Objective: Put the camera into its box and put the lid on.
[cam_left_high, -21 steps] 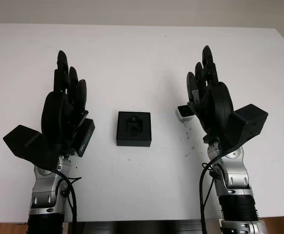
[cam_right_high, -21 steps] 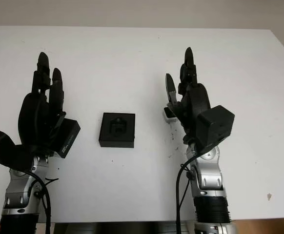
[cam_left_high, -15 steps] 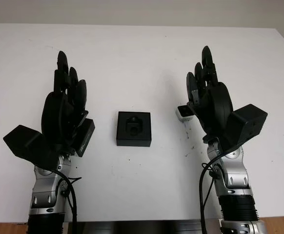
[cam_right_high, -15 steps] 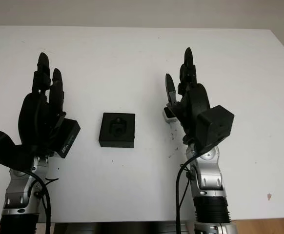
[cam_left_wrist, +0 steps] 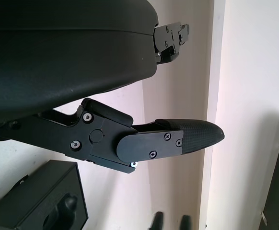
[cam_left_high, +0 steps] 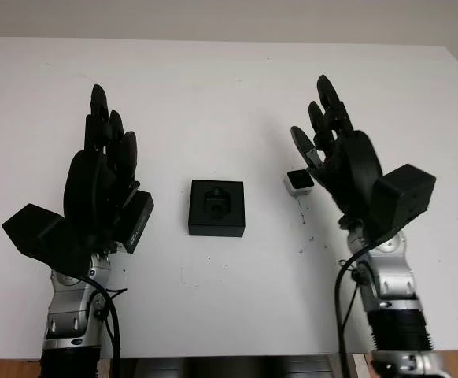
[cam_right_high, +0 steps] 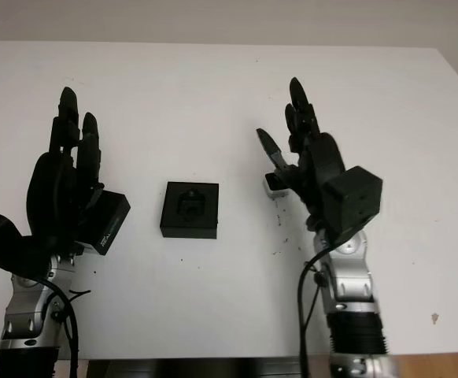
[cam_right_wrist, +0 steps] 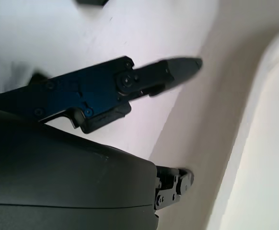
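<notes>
Right hand (cam_left_high: 335, 157) open beside camera (cam_left_high: 299, 182); left hand (cam_left_high: 103, 177) open, empty. Risk: fingertip knocks small camera away from box (cam_left_high: 216, 208).

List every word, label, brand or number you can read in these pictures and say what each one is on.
No text can be read for certain.
Lid, lying by the left hand: a faint pale mark on its side edge, too small to read.
Box: no lettering shows.
Camera, beside the right hand: no lettering shows.
Both hands are open and bear no readable marks.
</notes>
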`<act>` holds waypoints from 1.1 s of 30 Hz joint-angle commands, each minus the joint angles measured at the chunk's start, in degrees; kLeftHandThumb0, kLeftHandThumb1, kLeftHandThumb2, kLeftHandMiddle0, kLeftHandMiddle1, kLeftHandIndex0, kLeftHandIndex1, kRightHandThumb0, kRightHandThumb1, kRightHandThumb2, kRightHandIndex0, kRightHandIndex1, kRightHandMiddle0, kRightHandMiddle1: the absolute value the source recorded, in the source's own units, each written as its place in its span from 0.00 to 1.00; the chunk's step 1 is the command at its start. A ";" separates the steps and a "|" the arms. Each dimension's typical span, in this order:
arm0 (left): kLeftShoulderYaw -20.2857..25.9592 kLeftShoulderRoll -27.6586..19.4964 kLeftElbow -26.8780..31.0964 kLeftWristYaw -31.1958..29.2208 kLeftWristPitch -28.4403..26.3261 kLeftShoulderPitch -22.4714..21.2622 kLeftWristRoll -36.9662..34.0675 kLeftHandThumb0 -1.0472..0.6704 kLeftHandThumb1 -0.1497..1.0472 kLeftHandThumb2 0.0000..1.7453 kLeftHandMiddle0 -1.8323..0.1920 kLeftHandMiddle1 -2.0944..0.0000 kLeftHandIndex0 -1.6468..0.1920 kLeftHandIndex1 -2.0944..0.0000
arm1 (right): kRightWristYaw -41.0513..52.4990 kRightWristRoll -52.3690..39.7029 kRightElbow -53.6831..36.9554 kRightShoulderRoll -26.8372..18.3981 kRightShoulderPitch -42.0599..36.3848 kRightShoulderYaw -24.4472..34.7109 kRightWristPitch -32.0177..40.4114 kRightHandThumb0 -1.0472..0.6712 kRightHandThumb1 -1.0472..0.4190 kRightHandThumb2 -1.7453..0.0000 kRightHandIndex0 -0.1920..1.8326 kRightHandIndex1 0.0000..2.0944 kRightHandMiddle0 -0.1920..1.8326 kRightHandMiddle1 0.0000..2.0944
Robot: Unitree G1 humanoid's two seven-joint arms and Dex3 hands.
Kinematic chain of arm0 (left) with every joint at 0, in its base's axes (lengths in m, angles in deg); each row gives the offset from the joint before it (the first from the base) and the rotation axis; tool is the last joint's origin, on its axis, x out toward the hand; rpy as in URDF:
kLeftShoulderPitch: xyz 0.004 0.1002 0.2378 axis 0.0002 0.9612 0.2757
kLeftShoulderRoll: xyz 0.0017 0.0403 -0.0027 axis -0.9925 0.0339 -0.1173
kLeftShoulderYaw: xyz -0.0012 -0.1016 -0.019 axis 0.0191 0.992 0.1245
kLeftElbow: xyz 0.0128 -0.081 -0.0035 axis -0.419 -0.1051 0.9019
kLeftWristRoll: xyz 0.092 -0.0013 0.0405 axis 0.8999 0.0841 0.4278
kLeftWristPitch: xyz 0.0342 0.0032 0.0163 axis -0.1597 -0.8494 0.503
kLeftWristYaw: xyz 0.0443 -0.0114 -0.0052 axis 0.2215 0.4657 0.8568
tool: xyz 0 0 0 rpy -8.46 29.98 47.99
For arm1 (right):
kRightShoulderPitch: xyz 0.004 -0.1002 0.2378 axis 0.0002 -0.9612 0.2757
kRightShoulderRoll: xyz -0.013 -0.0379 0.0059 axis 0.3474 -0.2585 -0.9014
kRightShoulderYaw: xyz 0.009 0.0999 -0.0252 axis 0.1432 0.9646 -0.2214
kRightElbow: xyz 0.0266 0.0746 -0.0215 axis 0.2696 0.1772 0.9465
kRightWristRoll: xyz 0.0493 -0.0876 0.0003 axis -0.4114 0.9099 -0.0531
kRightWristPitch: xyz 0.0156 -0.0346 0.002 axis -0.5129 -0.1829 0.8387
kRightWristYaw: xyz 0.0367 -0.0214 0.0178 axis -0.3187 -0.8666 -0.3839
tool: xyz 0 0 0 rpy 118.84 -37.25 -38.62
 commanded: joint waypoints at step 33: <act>0.24 -1.07 0.98 -1.11 -0.31 0.14 -0.34 0.19 1.00 0.30 1.00 1.00 1.00 1.00 | 18.44 25.07 3.14 -25.72 11.71 -13.98 -7.47 0.30 0.18 0.97 0.26 0.30 0.33 0.11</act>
